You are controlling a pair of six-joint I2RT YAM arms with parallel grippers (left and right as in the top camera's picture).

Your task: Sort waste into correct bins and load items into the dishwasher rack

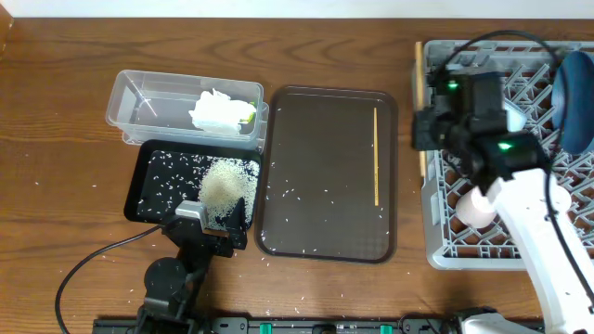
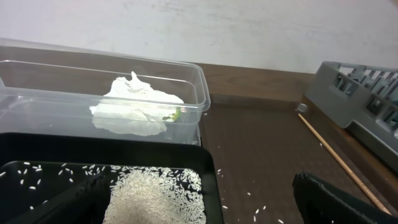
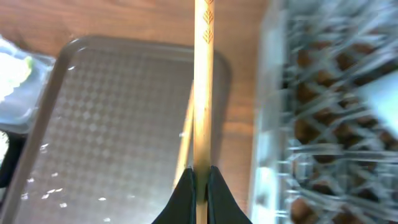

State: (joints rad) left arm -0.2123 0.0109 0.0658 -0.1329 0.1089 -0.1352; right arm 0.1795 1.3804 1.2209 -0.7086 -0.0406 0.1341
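left arm [image 1: 174, 278]: black, black cable [image 1: 88, 264] | right arm [image 1: 534, 218]: white link, green lights [image 1: 505, 146] | right claw [image 3: 200, 177]: black fingers [image 3: 180, 202]

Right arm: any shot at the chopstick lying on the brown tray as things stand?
Probably not yet. The tray chopstick lies uncovered near the right edge of the brown tray, on that arm's side, but the right arm's fingers are shut on the other chopstick and would likely need to drop it first.

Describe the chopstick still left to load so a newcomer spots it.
Find the large brown serving tray at mid-table. Near its right edge lies a thin wooden chopstick, flat and untouched. Its twin is pinched in the right gripper beside the grey plastic rack.
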